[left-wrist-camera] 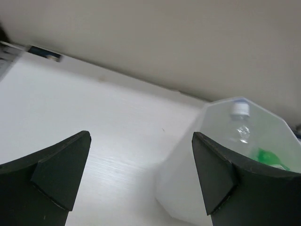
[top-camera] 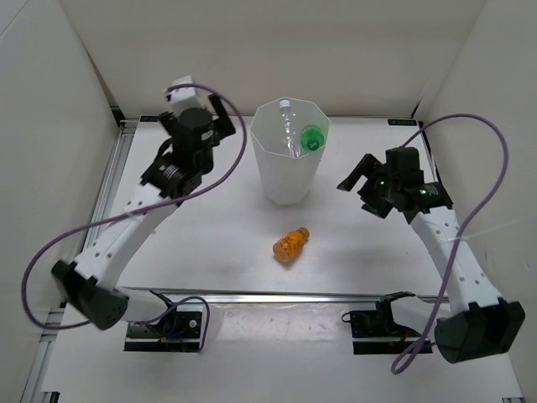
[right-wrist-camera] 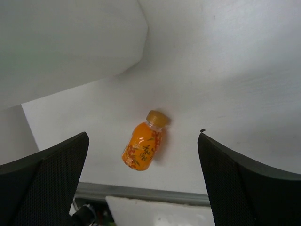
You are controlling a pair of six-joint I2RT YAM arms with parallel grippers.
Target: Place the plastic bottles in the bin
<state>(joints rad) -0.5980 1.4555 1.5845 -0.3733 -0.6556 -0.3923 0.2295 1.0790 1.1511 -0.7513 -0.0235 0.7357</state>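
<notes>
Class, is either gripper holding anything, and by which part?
Nothing is held. The left gripper and the right gripper are both open and empty; the orange bottle lies free on the table.

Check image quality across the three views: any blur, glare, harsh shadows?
Top external: even soft light, sharp except for the motion-blurred left arm, orange bottle casts only a faint shadow. Left wrist: bin wall nearly merges with the white table, top-left corner blurred. Right wrist: bottle crisp, no glare.

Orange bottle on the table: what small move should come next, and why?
Probably lower the right gripper toward the orange bottle. It lies on its side in front of the bin, the only bottle seen outside it; the right wrist view frames it between open, empty fingers.
</notes>
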